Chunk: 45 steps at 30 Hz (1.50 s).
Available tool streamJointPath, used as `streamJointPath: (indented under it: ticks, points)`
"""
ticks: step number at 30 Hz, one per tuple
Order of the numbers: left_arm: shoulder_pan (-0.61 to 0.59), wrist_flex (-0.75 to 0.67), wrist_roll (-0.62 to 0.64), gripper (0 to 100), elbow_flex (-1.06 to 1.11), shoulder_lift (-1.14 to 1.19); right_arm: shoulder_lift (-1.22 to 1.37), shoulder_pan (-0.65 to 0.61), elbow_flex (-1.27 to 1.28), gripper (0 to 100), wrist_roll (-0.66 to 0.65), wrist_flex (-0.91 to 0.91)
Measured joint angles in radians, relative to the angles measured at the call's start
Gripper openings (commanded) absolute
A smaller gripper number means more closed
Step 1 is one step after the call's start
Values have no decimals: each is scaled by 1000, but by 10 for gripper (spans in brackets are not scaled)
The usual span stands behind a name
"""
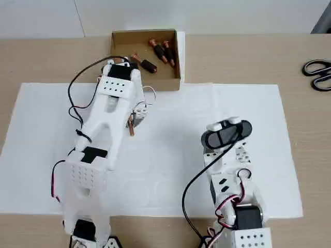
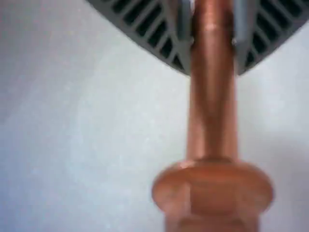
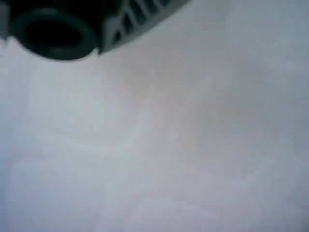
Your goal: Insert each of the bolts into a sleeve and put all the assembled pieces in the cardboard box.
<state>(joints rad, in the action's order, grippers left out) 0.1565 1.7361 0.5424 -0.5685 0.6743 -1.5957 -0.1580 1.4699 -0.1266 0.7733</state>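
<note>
1. The left claw (image 1: 133,118) sits left of centre in the high view, just below the cardboard box (image 1: 179,58), and is clenched on a copper bolt (image 1: 131,128).
2. In the left wrist view, the bolt's smooth shank runs between the two grey ribbed jaws. Its wide flanged head points away from them, over the white paper.
3. The right claw (image 1: 227,126) is right of centre in the high view, over the white paper sheet (image 1: 165,165) and well apart from the left claw.
4. In the right wrist view, a black sleeve (image 3: 53,36) shows its hollow end in the upper left. A grey jaw lies against its side, so the claw appears to be grasping it above the paper.
5. The cardboard box stands open at the top centre of the high view. Three assembled pieces (image 1: 158,49) of copper and black lie inside it.
6. A pair of scissors (image 1: 317,72) lies on the bare tabletop (image 1: 243,57) at the right edge.
</note>
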Motion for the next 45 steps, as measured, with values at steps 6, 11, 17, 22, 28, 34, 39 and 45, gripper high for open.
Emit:
streamJointPath:
  ticks: [6,11,17,22,28,34,39,45]
  points:
    - [2,-2,-2,106,5,0,270,-14,-199,5,0,-2]
    - [2,-3,-2,128,18,-2,448,-12,-295,5,0,-2]
    - [0,-3,-2,130,77,-2,477,-15,-353,5,0,-2]
    - [-2,-57,-2,130,77,-2,479,-14,-353,5,0,-2]
    - [-3,-160,-38,130,81,-2,479,-14,-353,5,0,-2]
    - [-9,-207,-81,127,81,-2,479,-17,-353,5,0,-2]
    - [-49,-253,-89,127,80,25,479,-15,-353,5,0,-2]
    - [-58,-262,-117,126,63,103,479,-17,-353,5,0,-2]
